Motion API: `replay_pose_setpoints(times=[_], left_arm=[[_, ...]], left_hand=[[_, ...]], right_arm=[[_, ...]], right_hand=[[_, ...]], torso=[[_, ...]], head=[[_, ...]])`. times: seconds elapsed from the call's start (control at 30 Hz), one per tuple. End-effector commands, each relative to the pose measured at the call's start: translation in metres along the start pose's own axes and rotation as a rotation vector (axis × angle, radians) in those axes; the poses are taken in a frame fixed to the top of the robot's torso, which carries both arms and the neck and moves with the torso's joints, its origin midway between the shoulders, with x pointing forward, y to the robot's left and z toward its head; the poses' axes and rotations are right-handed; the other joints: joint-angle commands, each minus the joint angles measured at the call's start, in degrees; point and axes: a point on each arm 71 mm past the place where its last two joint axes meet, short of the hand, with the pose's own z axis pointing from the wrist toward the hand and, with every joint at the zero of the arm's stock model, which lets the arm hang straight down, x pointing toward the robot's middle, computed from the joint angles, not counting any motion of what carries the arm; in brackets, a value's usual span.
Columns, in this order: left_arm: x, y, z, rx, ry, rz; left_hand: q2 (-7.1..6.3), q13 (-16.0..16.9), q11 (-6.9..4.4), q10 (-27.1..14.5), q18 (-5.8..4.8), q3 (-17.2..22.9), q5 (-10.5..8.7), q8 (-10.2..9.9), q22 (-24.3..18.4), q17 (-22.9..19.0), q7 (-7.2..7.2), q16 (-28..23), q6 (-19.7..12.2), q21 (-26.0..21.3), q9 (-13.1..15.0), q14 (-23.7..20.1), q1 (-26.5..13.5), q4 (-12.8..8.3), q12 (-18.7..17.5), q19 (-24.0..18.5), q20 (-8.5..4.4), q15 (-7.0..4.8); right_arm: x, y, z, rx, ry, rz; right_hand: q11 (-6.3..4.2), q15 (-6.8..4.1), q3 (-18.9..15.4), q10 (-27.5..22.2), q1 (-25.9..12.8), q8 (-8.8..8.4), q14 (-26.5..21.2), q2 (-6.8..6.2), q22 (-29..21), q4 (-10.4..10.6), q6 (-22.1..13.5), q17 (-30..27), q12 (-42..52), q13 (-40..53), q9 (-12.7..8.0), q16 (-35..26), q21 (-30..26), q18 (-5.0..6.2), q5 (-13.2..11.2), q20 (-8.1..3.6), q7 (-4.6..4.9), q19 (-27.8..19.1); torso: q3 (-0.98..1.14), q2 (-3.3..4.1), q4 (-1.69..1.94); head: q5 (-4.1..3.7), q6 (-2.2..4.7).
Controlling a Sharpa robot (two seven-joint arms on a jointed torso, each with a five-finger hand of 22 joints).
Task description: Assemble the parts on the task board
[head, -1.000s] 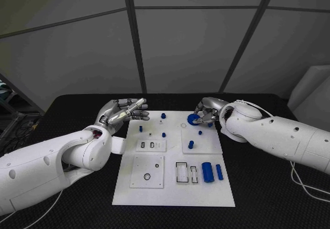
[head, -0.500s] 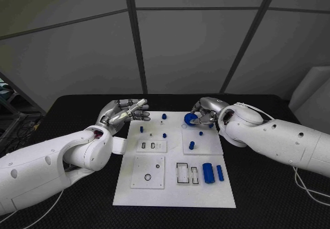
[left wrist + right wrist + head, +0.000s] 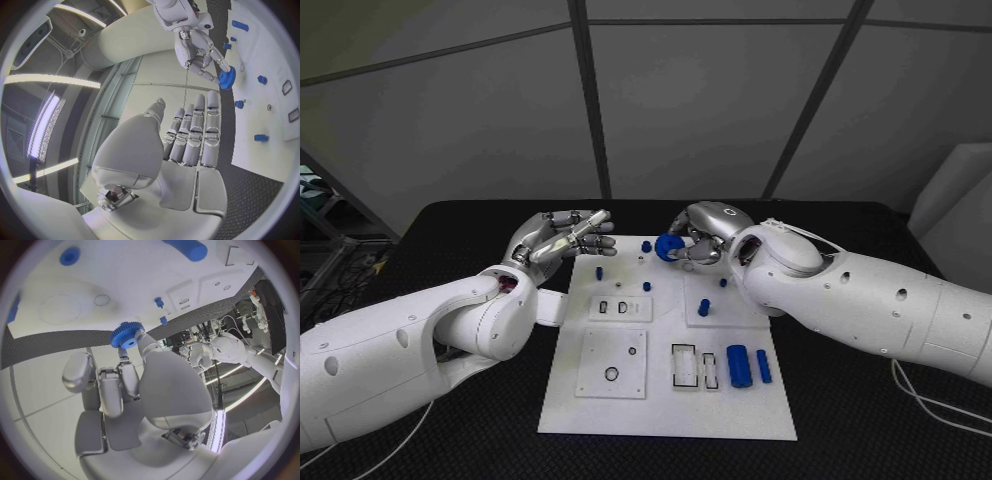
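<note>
blue gear held over the far end of the board

the right hand pinches a blue toothed gear, a small plastic disc with a raised round hub, its fingertips clamped on it above the far edge of the flat white task board. in the right wrist view the gear shows its hub face to the camera. the left hand hovers beside the board's far left corner, holding nothing, fingers straight and close side by side. two smooth blue cylinders lie on the board, long axes running near to far.
</note>
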Motion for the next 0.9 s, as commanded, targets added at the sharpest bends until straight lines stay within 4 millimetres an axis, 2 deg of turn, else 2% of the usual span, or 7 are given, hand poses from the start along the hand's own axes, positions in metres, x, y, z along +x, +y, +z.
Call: replay_pose_setpoints(times=[0.03,0.17,0.4,0.9], left_arm=[[0.001,-0.002,0.001,0.01,0.015,0.0],[0.001,-0.001,0.001,0.01,0.016,-0.001],[0.002,-0.001,0.001,0.011,0.017,-0.002],[0.005,-0.001,0.002,0.013,0.021,-0.005]], left_hand=[[0.39,-0.1,0.26,0.0,-0.25,0.3,-0.1,-0.4,0.1,0.1,0.16,-0.2,0.2,0.3,-0.1,-0.1,0.1,0.0,-0.3,-0.3,0.15,0.05],[0.42,0.0,0.27,0.0,-0.26,0.3,-0.1,-0.4,0.1,0.1,0.16,-0.2,0.2,0.3,0.0,-0.1,0.1,0.0,-0.3,-0.3,0.16,0.07],[0.44,0.0,0.26,0.0,-0.26,0.4,-0.1,-0.4,0.1,0.1,0.12,-0.3,0.3,0.3,0.0,-0.1,0.2,-0.1,-0.3,-0.4,0.16,0.07],[0.43,0.0,0.23,0.1,-0.26,0.4,-0.1,-0.4,0.1,0.2,0.07,-0.3,0.3,0.3,0.0,-0.1,0.3,-0.2,-0.3,-0.4,0.16,0.06]], right_arm=[[-0.001,0.009,0.006,-0.022,-0.044,-0.041],[0.003,0.019,0.013,-0.043,-0.044,-0.051],[0.01,0.028,0.023,-0.057,-0.037,-0.066],[0.034,0.042,0.03,-0.08,0.046,-0.106]], right_hand=[[-0.1,-0.37,0.4,0.3,0.7,0.26,4.8,-0.07,0.1,-0.1,0.3,9.3,0.2,1.2,0.0,0.3,0.1,-0.34,-0.3,-0.13,0.04,0.3],[-0.11,-0.37,0.4,0.3,0.8,0.25,4.8,-0.06,0.1,-0.1,0.3,9.3,0.2,1.2,0.0,0.3,0.1,-0.34,-0.3,-0.13,0.03,0.3],[-0.12,-0.37,0.5,0.3,0.8,0.22,4.8,-0.05,0.1,-0.1,0.3,9.4,0.2,1.2,0.0,0.3,0.2,-0.34,-0.4,-0.13,0.03,0.3],[-0.07,-0.36,0.7,0.1,0.8,0.03,4.8,-0.21,0.0,-0.1,0.2,9.4,0.0,1.0,-0.1,0.3,0.1,-0.32,-0.8,-0.13,0.08,0.3]], torso=[[0.02,0.09,0.0],[-0.02,0.14,0.02],[0.04,0.16,-0.02],[0.08,0.07,-0.09]], head=[[0.23,0.05],[0.29,0.04],[0.41,-0.09],[0.7,-0.28]])
